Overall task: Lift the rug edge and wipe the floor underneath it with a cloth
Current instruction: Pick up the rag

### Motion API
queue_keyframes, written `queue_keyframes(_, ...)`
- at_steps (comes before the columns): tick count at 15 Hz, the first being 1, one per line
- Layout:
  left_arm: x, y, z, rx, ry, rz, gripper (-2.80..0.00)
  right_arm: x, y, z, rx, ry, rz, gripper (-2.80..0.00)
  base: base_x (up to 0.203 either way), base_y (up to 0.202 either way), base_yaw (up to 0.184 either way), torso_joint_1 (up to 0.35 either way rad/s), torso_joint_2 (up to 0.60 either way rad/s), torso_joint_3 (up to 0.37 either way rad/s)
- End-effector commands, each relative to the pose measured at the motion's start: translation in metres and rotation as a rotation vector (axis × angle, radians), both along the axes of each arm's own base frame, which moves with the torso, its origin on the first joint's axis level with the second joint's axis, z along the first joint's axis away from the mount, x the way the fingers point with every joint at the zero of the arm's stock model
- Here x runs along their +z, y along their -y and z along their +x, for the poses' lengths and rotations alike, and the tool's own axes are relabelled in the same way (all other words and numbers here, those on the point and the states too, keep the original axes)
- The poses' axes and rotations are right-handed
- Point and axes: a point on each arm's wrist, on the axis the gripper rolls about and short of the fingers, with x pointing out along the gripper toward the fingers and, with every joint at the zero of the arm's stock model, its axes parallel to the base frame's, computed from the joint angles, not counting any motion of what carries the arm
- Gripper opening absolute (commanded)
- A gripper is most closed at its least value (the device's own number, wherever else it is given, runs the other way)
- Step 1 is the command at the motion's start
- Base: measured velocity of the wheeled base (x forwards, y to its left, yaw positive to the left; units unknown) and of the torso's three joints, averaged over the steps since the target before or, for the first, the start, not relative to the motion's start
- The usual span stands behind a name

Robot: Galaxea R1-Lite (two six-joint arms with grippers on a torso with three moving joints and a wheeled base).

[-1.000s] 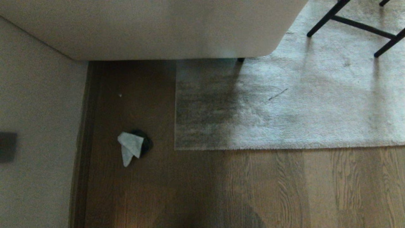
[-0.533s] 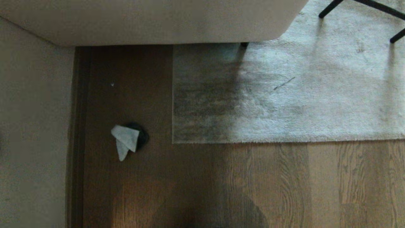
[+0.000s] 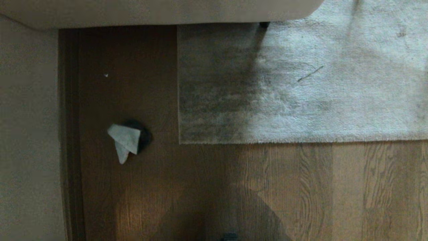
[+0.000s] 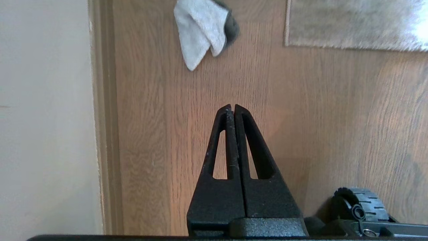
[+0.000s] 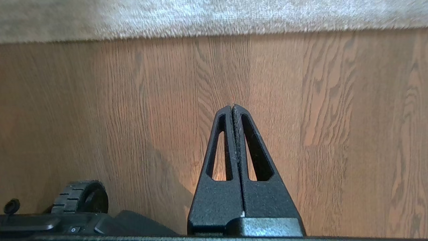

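We see the cloth [image 4: 204,31] beyond our closed, empty left pincer [image 4: 233,106], beside the rug edge [image 4: 351,45]; the right pincer [image 5: 232,107] is closed too.

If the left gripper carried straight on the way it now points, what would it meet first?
Hard to say: the left gripper, shut, has bare floor in front of it and the cloth lies further ahead, slightly off line, but depth is unclear.

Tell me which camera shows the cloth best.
The head view: the whole cloth lies on the floor, apart from the rug edge. The left wrist view shows it sharper but cut off at the picture's border. The right wrist view shows none of it.
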Motion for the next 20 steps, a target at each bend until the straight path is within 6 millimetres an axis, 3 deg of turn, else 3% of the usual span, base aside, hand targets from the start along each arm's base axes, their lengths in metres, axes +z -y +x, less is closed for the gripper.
queue_keyframes(1, -0.0001, 0.0000, 0.0000, 0.001, 0.000, 0.001, -2.80, 0.0000, 0.0000, 0.0001, 0.000, -0.001, 0.000, -2.80, 0.000, 0.000, 0.000, 0.002, 0.00, -0.196)
queue_keyframes(15, 0.0001, 0.0000, 0.0000, 0.002, 0.001, -0.004, -2.80, 0.0000, 0.0000, 0.0001, -0.002, -0.001, 0.000, -2.80, 0.000, 0.000, 0.000, 0.002, 0.00, -0.198)
queue_keyframes(20, 0.0001, 0.0000, 0.0000, 0.002, 0.001, -0.004, -2.80, 0.0000, 0.0000, 0.0001, 0.000, -0.001, 0.000, -2.80, 0.000, 0.000, 0.000, 0.001, 0.00, -0.060)
